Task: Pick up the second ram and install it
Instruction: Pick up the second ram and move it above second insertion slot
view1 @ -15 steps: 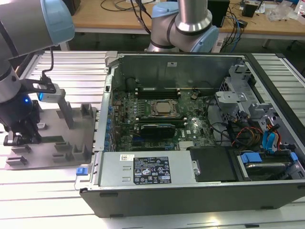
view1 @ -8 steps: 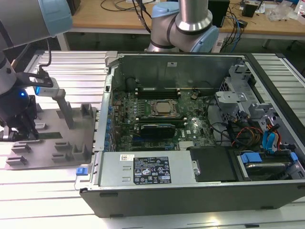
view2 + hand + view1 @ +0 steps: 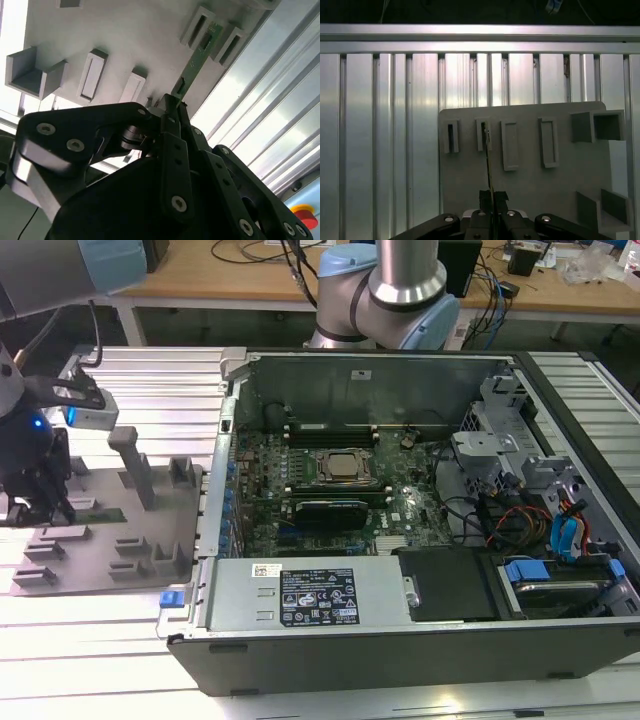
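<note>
You are hovering over the grey tray [image 3: 560, 190] at the exterior view's left. Ribbed table [image 3: 380, 125] is lying open around it, and the computer case [image 3: 400, 650] is rising just beside it on that view's right. Your gripper [image 3: 492, 196] is pinching narrowly on the second ram [image 3: 489, 165], which is lifted clear of the tray's slots.

Black label [image 3: 320, 602] on PSU [image 3: 235, 595]: txt illegible.

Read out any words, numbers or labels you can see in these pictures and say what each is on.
Nothing can be quoted; all print is too small or blurred.
Black label on the grey power supply cover: unreadable.
Small white sticker beside it: unreadable.
White sticker on the case's rear wall: unreadable.
Second ram: no legible marking.
</note>
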You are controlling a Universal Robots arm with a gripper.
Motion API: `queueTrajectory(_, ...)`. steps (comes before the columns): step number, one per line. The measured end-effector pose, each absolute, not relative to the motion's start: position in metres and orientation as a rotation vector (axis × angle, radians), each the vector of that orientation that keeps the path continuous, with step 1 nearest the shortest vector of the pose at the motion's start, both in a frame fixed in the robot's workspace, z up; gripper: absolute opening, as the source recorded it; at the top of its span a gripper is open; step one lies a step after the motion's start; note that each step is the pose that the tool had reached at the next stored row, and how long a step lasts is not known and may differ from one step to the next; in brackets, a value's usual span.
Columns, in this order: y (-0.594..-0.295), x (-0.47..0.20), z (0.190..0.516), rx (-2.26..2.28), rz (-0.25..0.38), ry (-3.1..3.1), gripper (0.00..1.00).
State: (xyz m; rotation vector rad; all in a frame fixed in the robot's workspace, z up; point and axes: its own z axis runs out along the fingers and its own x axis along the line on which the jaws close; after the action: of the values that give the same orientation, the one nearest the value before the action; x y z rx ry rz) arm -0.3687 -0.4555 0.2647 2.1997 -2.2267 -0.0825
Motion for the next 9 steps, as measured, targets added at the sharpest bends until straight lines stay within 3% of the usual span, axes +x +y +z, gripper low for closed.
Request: queueTrajectory(9,-0.455,-0.369,0.283,2.2,-0.082,-2.227,0.11)
